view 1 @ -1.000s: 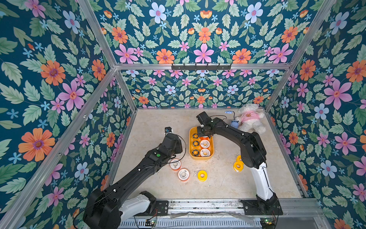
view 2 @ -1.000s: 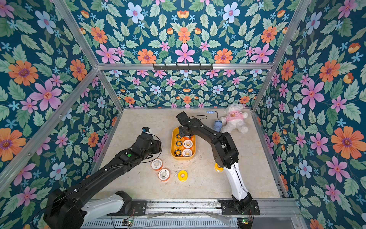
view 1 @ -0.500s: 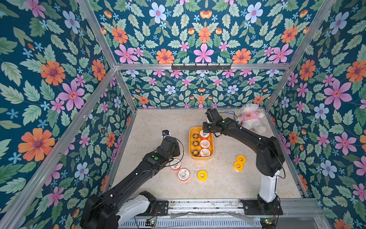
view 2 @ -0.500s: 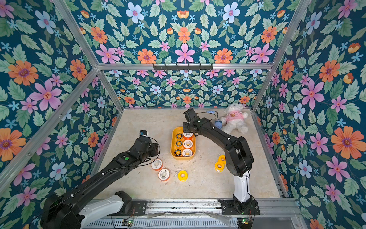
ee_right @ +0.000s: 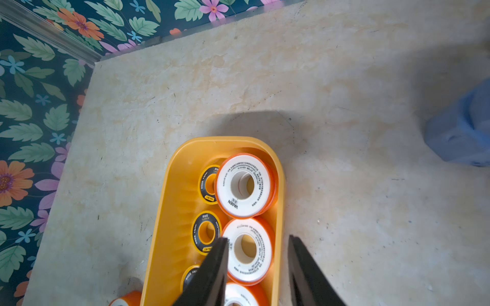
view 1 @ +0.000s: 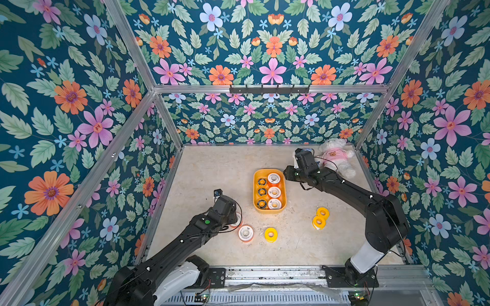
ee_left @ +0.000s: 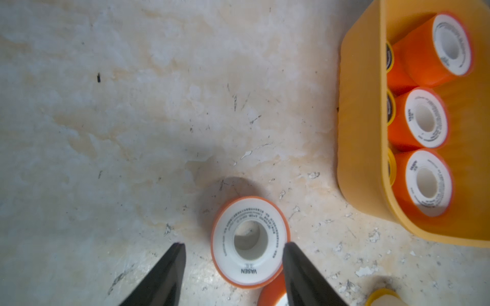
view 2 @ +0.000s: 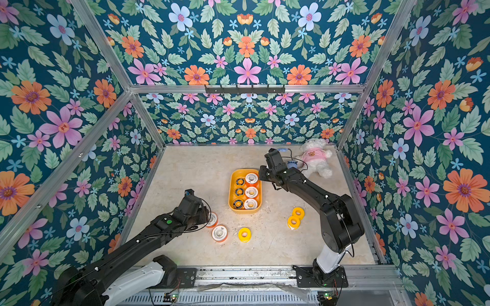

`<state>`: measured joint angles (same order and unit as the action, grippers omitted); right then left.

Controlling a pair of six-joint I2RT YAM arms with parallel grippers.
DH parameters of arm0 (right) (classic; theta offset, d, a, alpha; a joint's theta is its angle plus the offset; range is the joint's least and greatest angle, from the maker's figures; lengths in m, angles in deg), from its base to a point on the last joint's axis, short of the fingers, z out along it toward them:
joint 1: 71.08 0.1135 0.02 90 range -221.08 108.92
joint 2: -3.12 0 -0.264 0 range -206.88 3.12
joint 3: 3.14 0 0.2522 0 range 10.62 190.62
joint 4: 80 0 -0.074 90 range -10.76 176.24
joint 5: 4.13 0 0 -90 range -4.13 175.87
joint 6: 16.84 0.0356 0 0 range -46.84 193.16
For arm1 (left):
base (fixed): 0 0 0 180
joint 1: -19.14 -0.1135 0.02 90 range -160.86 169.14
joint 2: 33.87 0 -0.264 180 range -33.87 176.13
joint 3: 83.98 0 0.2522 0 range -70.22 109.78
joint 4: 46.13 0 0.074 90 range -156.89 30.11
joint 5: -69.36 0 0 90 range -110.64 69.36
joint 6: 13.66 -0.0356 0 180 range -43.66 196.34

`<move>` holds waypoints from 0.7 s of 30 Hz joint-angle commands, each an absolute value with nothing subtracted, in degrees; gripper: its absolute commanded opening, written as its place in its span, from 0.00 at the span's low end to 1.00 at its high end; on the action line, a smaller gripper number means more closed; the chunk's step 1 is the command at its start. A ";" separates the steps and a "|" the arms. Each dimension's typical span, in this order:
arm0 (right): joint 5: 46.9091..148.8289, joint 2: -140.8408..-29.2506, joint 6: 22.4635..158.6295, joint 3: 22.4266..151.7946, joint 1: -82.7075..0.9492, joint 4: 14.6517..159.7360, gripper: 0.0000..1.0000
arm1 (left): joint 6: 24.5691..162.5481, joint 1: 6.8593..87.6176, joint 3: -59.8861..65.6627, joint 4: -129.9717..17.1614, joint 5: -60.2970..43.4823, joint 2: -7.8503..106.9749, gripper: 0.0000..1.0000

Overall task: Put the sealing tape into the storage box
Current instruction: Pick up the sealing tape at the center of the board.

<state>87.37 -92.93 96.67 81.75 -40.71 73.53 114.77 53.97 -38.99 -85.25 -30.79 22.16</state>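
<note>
The yellow-orange storage box [view 1: 256, 190] [ee_right: 164, 217] sits mid-table and holds three black-and-yellow rings and three white-faced orange rolls [view 1: 274, 192]. Loose sealing tape lies on the table: a white-faced roll [view 1: 245, 233], a yellow one [view 1: 271, 234], and two yellow ones [view 1: 320, 216] at the right. My left gripper [ee_left: 234, 246] [view 1: 233, 217] is open, low over another white-faced roll [ee_left: 249, 242]. That roll lies between the fingers, close to one and apart from the other. My right gripper [ee_right: 257, 245] [view 1: 288, 174] hangs open and empty above the box's far right wall.
A white teddy bear in a pink shirt [view 1: 335, 159] lies at the back right corner. A blue gadget [ee_right: 461, 132] [view 2: 291, 164] rests beside it, behind the right wrist. Floral walls close in the table on three sides.
The right arm has swung rightward off the far end of the box to its far right edge, uncovering the two yellow rolls. The left gripper has come nearer and down over the white-faced roll.
</note>
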 commanded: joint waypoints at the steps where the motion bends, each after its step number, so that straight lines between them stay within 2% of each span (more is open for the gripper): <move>1: 88.66 -92.37 98.32 80.17 -41.16 77.19 0.42 | 116.03 53.85 -40.04 -85.16 -29.69 22.96 0.63; 6: 89.03 -92.33 98.49 79.77 -41.11 76.93 0.42 | 116.34 53.85 -40.51 -84.25 -30.61 25.26 0.61; 10: 89.38 -92.52 98.47 80.20 -41.12 76.44 0.42 | 116.06 53.86 -40.82 -82.99 -30.95 26.73 0.55; 21: 89.59 -93.73 98.08 81.37 -41.11 75.47 0.42 | 115.47 53.86 -40.86 -81.22 -30.66 29.95 0.51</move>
<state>89.47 -93.46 98.11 80.97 -41.19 75.65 116.15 53.95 -41.00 -81.97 -30.31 29.46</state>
